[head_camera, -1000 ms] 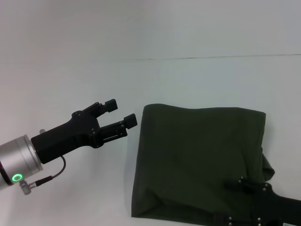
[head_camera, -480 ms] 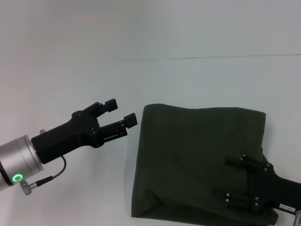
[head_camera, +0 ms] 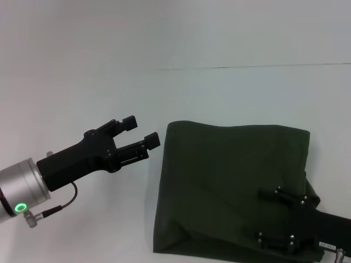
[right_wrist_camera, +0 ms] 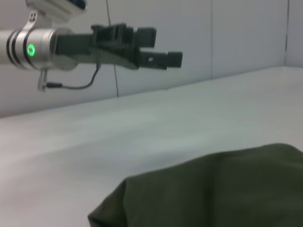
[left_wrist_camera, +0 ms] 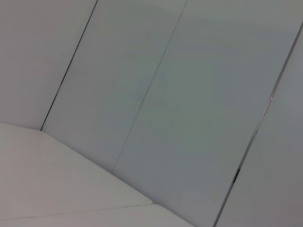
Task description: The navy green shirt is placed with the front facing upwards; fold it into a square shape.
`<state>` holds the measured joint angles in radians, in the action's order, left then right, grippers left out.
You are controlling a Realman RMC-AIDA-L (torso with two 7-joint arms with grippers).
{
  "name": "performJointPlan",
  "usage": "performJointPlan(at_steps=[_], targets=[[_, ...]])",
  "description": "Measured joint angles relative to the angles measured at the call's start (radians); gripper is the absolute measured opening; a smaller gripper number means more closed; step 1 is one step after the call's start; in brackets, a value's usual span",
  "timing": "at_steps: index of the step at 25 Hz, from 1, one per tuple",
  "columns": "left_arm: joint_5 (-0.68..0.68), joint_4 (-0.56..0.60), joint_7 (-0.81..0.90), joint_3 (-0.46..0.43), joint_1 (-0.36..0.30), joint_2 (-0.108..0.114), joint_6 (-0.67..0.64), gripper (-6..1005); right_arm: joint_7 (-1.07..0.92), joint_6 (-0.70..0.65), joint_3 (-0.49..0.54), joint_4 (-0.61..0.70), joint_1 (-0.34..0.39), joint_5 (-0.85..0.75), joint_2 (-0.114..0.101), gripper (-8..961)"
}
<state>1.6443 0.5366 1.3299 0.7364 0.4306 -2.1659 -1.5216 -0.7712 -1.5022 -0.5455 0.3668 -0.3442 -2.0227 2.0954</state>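
The navy green shirt [head_camera: 219, 175] lies folded into a rough rectangle on the white table, plain side up, with no lettering showing. A loose bulge of cloth sticks out at its right edge [head_camera: 311, 193]. My right gripper [head_camera: 260, 215] hovers over the shirt's near right corner, open, with nothing between its fingers. My left gripper [head_camera: 141, 130] is held in the air just left of the shirt's far left corner, also open and empty. The right wrist view shows the shirt [right_wrist_camera: 227, 189] close below and the left gripper [right_wrist_camera: 163, 46] farther off.
The white table [head_camera: 82, 82] stretches to the left of and behind the shirt. A thin seam [head_camera: 247, 67] runs across its far part. The left wrist view shows only wall panels [left_wrist_camera: 189, 94] and a strip of table.
My right gripper has come up from the lower right edge and moved left over the shirt's near right corner. The left arm and the shirt have not moved.
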Motion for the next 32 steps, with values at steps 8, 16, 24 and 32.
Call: performJointPlan(at_steps=[8,16,24,32], targets=[[0.000,-0.009,0.000,0.000,0.007,0.000,0.000,937,0.029,0.038,-0.006,-0.008,0.010,-0.001,-0.002,915],[0.000,-0.023,0.000,0.000,0.012,0.000,0.011,938,0.030,0.085,-0.012,-0.022,0.008,-0.012,-0.002,915],[0.000,-0.023,0.009,0.000,0.013,0.000,0.014,938,0.031,0.068,-0.004,-0.027,0.012,-0.012,-0.002,915],[0.016,0.000,0.224,0.006,0.017,0.022,0.025,937,0.032,-0.141,0.148,0.017,0.034,-0.002,-0.010,915]])
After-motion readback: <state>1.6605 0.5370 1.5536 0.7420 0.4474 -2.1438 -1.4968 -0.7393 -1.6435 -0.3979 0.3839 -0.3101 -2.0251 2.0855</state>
